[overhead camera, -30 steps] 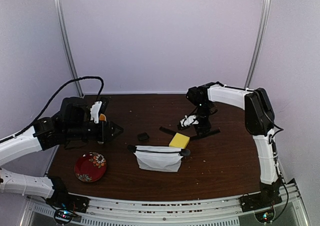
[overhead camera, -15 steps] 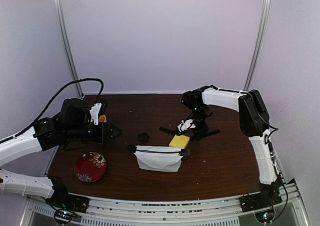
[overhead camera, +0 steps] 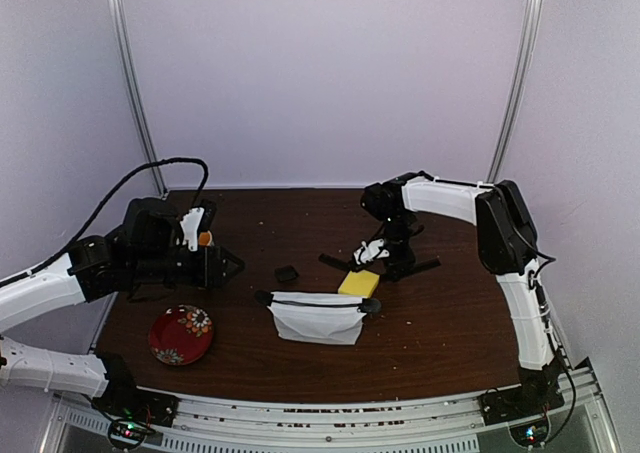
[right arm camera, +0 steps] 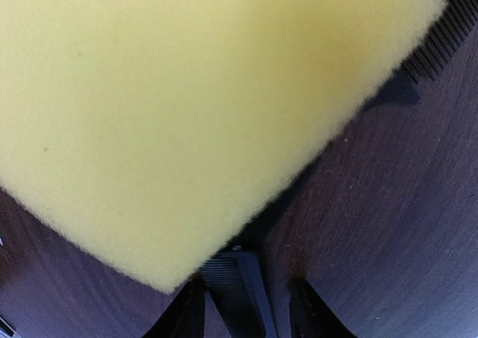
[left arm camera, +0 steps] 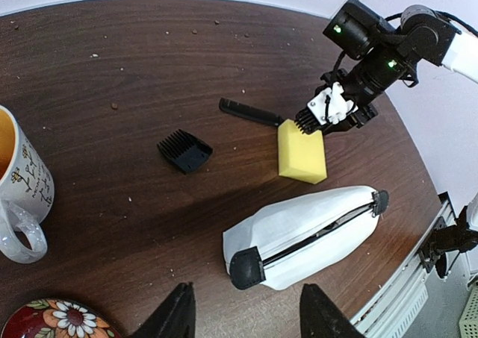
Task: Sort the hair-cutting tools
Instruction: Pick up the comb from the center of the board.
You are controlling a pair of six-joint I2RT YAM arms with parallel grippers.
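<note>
**Dark wooden table [overhead camera: 450, 343]: slim black comb [right arm camera: 233, 282] between the parted jaws of the right gripper [right arm camera: 245, 297]**

Nearest the arm bases, a red flower-patterned plate [overhead camera: 181, 335] lies at the left, and a white pouch with a black zipper [overhead camera: 318, 318] lies at mid-table. The left gripper [left arm camera: 246, 319] hovers over the left side, its jaws apart with nothing between them. A white mug with a yellow inside [left arm camera: 19, 196] stands at the left edge of its wrist view. Further back lie a small black square piece [left arm camera: 184, 150] and, to its right, a yellow sponge block [left arm camera: 302, 151], the two not touching. A second slim black comb [left arm camera: 250, 112] lies on the table, one end at the sponge's far left corner. At the sponge's far edge the right gripper points down at the table. Its jaws stand on either side of the first comb's end. A gap shows beside the comb, so they are not clamped on it.
</note>
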